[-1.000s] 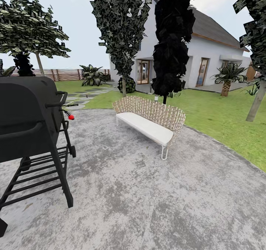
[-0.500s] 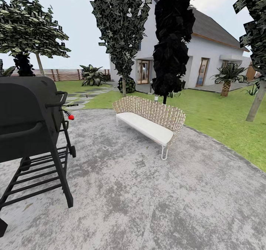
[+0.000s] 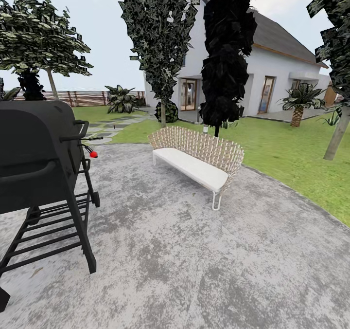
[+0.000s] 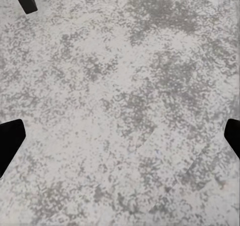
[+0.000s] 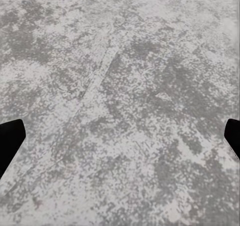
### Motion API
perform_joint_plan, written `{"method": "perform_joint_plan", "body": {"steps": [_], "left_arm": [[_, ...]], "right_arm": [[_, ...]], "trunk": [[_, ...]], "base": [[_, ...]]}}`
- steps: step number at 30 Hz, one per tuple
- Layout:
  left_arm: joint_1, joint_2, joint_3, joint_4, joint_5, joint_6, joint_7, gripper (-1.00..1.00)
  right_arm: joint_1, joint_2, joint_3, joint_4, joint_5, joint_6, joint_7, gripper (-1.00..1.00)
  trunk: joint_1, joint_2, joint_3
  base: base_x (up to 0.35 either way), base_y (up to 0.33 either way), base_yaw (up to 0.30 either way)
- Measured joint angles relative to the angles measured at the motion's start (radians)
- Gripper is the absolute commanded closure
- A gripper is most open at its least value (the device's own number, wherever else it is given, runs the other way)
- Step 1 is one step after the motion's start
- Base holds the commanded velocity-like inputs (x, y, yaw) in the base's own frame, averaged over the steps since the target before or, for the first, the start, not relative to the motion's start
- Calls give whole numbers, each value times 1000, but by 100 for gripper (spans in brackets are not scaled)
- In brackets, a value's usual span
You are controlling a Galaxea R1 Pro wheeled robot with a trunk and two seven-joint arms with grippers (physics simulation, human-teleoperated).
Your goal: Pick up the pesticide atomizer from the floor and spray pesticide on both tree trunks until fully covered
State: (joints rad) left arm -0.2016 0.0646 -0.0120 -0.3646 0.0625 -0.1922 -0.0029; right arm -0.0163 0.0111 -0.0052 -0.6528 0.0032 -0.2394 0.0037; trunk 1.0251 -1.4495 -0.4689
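The pesticide atomizer is out of view. A tree with a thick, bare grey-brown trunk [image 3: 337, 135] leans at the lawn's right edge, its leaves high up. Another bare-trunked tree [image 3: 51, 83] with blocky green leaves stands far left by the fence. In the left wrist view my left gripper [image 4: 120, 136] is open over speckled grey paving, with one black fingertip [image 4: 9, 142] at each side edge. In the right wrist view my right gripper [image 5: 120, 136] is open over the same paving, with nothing between its fingers.
A black grill [image 3: 41, 173] on a legged stand is close at the left. A wicker bench [image 3: 198, 161] with a white cushion stands ahead on the grey patio [image 3: 194, 261]. Two dark columnar trees [image 3: 227, 51], a white house [image 3: 272, 76], palms and green lawn [image 3: 291, 154] lie beyond.
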Motion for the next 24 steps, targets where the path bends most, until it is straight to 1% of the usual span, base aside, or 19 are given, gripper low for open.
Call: {"method": "perform_joint_plan", "body": {"steps": [5, 7, 12, 18, 24], "left_arm": [[-2, 6, 4, 0, 0, -22, 1, -100], [0, 7, 5, 3, 0, -27, 1, -100], [1, 8, 5, 13, 1, -29, 2, -100], [0, 11, 5, 24, 1, -30, 2, -100], [0, 19, 5, 25, 0, -29, 0, -100]], "right_arm": [[0, -2, -1, -6, 1, -12, -1, -100], [0, -8, -1, -2, 4, -33, -1, -100], [0, -14, 1, 41, 4, -52, 0, -100], [0, -14, 1, 49, 4, -54, 0, -100], [0, -14, 1, 45, 4, -55, 0, -100]], "trunk": [[0, 0, 0], [0, 0, 0], [19, -35, -16], [42, -77, -34], [42, -77, -35]], "base": [[0, 0, 0], [0, 0, 0], [0, 0, 0], [0, 0, 0], [0, 0, 0]]}}
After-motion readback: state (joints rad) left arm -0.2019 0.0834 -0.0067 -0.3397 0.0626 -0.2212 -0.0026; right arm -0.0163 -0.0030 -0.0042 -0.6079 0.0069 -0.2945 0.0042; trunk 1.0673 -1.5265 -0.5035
